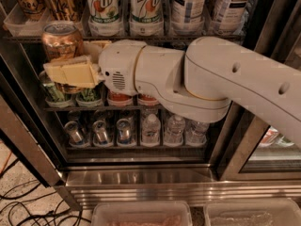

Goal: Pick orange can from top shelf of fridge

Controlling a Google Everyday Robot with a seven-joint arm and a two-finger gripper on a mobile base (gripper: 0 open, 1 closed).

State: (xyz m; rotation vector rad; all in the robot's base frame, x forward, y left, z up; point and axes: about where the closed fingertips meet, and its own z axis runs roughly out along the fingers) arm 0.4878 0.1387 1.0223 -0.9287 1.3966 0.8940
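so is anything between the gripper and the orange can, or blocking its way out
Nothing visible. The cream two-finger gripper is shut on the tall copper-orange metal can, at the left just below the dark wire top shelf of the steel fridge; nothing stands in front of it.

a: how many orange ones?
b: three. two slim copper cans [60,1] on the top shelf [160,35], and one orange can [60,40] gripped by the one gripper [59,70], at the left in front of the rack below.
a: and the rest of the fridge [141,178]?
b: two 7up cans [102,8], two white tea cans [188,6], two green cans [89,95], two red cans [120,98], three silver cans [100,131], three water bottles [175,128].
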